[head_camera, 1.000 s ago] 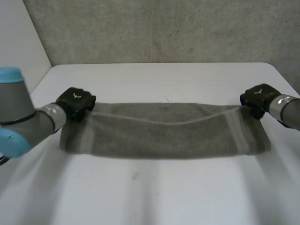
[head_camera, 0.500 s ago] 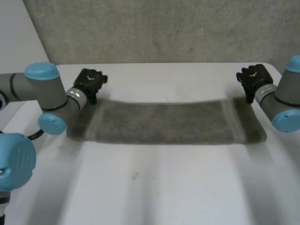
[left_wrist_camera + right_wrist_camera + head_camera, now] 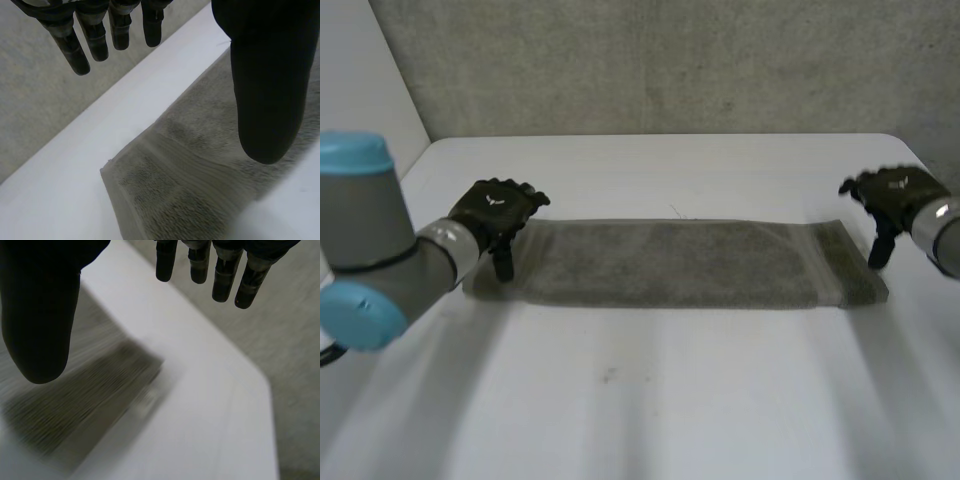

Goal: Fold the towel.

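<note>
Towel [image 3: 670,265] is lying flat as a long strip across the table [image 3: 650,400], its long axis running from my left hand [image 3: 498,212], hovering spread and empty at its left end, to my right hand [image 3: 892,192], hovering spread and empty at its right end.

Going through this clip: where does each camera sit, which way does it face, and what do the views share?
Head view: between and behind the arms, looking down at the table and the towel lying flat; both arms, the left hand and the right hand show.
Left wrist view: on the left wrist, looking along the open left hand onto one end of the towel.
Right wrist view: on the right wrist, looking past the open right hand onto the towel's other end.
Shared: all three show towel and table.
</note>
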{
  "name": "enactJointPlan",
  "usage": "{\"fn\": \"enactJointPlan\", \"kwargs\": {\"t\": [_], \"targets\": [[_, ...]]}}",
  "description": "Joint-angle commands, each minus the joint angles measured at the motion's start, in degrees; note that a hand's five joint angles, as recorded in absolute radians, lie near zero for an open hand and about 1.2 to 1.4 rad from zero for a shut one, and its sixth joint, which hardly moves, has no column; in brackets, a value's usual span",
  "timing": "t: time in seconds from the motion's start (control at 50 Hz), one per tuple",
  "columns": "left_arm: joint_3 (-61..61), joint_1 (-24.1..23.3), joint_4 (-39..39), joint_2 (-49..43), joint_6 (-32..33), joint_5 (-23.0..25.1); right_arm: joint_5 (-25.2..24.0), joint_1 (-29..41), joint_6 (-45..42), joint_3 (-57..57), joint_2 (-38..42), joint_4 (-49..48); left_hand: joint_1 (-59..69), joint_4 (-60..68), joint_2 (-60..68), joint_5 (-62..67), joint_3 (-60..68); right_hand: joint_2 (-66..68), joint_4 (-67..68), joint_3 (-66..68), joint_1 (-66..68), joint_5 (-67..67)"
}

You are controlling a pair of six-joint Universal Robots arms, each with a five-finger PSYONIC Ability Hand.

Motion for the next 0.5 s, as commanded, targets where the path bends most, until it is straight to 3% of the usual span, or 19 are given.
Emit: {"fn": "enactJointPlan", "kwargs": {"t": [0.02,0.26,0.38,0.5], "targets": [[-14.7,-0.5,12.0,8.2,-0.2,-0.1,-4.2,-2.6,-0.4,10.1,-1.4,-1.8,0.3,0.3,0.5,-1.5,0.4,0.3,0.2,0.5,-0.4,-1.7],[-19.1,0.5,15.1,10.7,-10.5,-0.2,-6.0,-3.9,-0.4,15.4,3.1,-14.2,0.3,0.3,0.5,-1.5,0.4,25.3,25.2,25.4,24.6,23.3],[-19.5,1.0,15.1,10.8,-12.3,-0.3,-6.0,-4.5,-0.4,15.0,4.3,-14.5,0.3,0.3,0.5,-1.5,0.4,29.9,29.7,30.0,29.1,27.8],[-20.1,1.1,15.4,11.0,-12.4,-0.2,-8.3,-5.7,-0.4,15.0,4.5,-15.4,0.3,0.3,0.5,-1.5,0.4,44.3,44.2,44.5,43.6,42.3]]}}
